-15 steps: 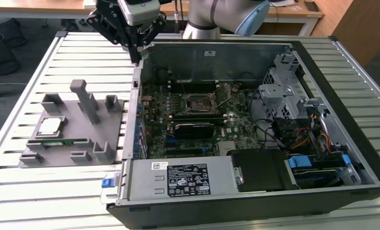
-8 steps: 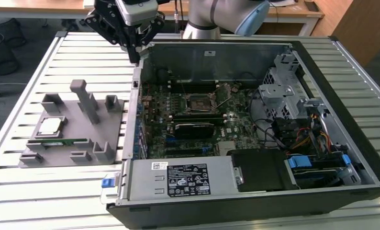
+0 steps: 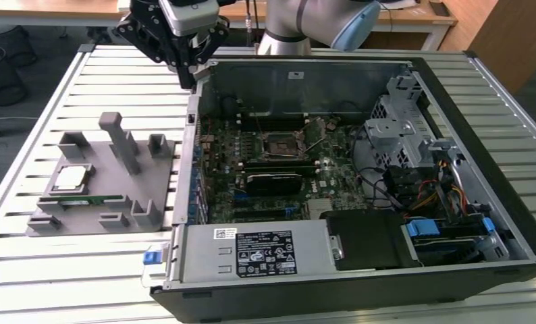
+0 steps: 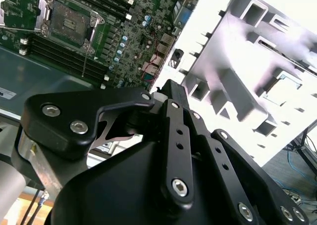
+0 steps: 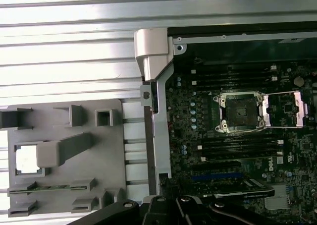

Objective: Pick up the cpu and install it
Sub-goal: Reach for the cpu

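Pincer (image 3: 189,75): up above far corner of PC case (image 3: 340,300) on exterior view's left side, w/ arm (image 3: 308,23) behind it by worktop (image 3: 34,270) far edge. Clenched. Well apart from it, cpu (image 3: 70,179) flat in square pocket of grey fixture (image 3: 74,226), silvery top up; same cpu (image 5: 27,160) bright white in first wrist view. Fixture on worktop near exterior view's left edge, just beside case wall. Green memory stick (image 3: 92,200) on edge in slot just beside cpu, toward worktop near edge. Inside case: motherboard (image 3: 331,155) w/ socket (image 3: 281,144) uncovered, metal load frame (image 5: 285,108) swung open beside it. Black pincer linkage across foreground in both wrist views.
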Controlling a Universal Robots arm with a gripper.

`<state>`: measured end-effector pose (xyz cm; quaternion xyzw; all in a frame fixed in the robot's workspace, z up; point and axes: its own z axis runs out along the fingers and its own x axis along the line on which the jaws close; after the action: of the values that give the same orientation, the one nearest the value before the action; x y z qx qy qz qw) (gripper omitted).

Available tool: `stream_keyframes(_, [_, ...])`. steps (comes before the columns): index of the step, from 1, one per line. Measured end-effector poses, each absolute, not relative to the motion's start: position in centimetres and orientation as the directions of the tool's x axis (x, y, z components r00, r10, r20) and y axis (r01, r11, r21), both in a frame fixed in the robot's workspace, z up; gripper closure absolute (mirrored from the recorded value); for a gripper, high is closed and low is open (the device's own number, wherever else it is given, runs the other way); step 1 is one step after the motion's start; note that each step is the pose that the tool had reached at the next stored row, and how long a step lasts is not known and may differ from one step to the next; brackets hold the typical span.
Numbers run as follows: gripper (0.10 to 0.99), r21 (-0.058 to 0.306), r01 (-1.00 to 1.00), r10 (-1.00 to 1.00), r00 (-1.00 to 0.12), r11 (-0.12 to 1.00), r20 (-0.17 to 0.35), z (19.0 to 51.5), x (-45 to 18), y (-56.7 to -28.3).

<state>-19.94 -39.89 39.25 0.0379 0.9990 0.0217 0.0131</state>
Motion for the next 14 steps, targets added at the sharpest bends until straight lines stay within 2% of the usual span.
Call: stream_keyframes(14, [0.98, 0.044, 0.075, 0.076, -0.997, 0.996, -0.024, 39.24, -20.61, -39.9])
